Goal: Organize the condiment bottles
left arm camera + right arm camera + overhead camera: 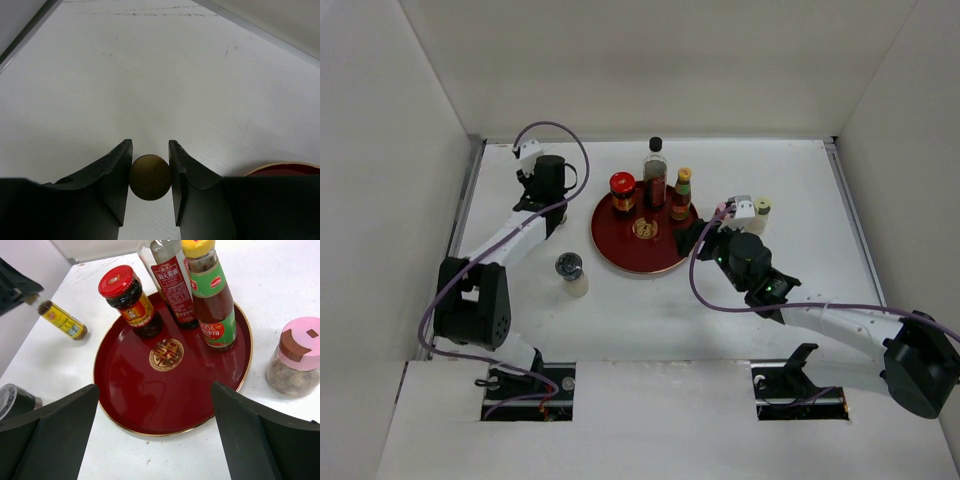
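Now our left claw [150,152] is clamped on the gold cap [150,178] of a small sauce bottle [62,320]. Next, we think, it must lift this and carry it to the tray [282,166] at its right. Our right claw [154,389] stands apart.

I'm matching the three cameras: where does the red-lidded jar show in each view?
Top external: red-lidded jar, upper centre, on the tray's far-left part.
Left wrist: not in it.
Right wrist: jar, upper left of centre, on the tray.
Shared landmark: round dark-red tray, whose rim shows in all three views.
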Robot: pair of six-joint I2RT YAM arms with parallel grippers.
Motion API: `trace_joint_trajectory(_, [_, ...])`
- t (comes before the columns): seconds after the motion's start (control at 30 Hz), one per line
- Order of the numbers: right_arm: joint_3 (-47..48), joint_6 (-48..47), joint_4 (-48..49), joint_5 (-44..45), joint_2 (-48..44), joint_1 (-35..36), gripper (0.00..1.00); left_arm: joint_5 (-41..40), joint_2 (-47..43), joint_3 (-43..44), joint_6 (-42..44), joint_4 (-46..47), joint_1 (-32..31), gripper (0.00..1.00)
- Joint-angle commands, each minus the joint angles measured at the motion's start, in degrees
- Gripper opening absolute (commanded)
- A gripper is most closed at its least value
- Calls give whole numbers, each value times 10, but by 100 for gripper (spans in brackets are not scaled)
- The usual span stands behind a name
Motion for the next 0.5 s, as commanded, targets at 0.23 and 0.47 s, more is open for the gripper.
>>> trace_joint_trajectory(0.23, [-4, 8, 38, -4, 2, 0, 100, 5, -103, 14, 8, 60, -108, 20])
trace_joint_trajectory(0.47, [-7, 10, 39, -5, -3, -2, 100, 4, -67, 30, 11, 69, -150, 20])
